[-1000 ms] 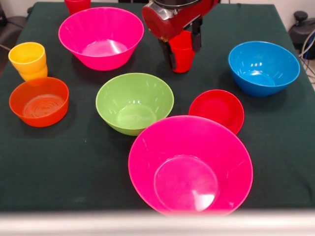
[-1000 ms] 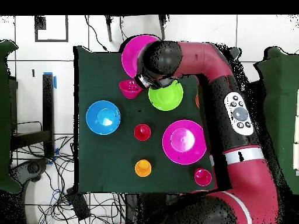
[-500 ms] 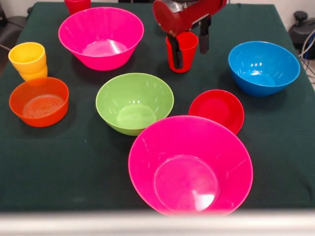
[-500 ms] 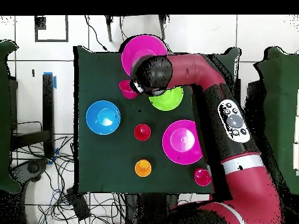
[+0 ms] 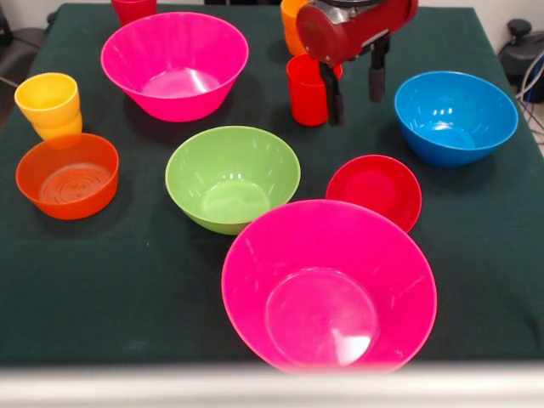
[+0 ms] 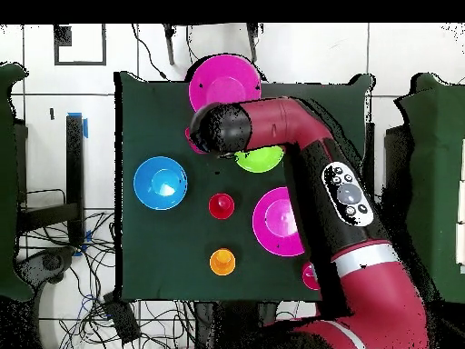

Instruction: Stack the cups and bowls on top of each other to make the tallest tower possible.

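My gripper [image 5: 354, 106] hangs open and empty at the far side of the table. Its left finger [image 5: 331, 93] is at the right edge of a red cup [image 5: 304, 89], which stands upright on the cloth outside the jaws. The lime-green bowl [image 5: 231, 174], small red bowl [image 5: 374, 189] and yellow cup [image 5: 48, 100] stand apart from each other. The yellow cup stands on the cloth. An orange cup [image 5: 291, 21] stands behind the gripper. In the overhead view the arm [image 6: 272, 127] hides the gripper; the red cup [image 6: 221, 205] shows there.
Two hot-pink bowls stand at the near middle [image 5: 329, 285] and far left [image 5: 174, 64]. A blue bowl [image 5: 455, 115] is at the right, a translucent orange bowl [image 5: 68, 174] at the left. Another red cup [image 5: 133, 8] is at the far edge.
The gripper was high above the table, in line with the red cup in the front view. It has stayed open and moved right and slightly down in the front view.
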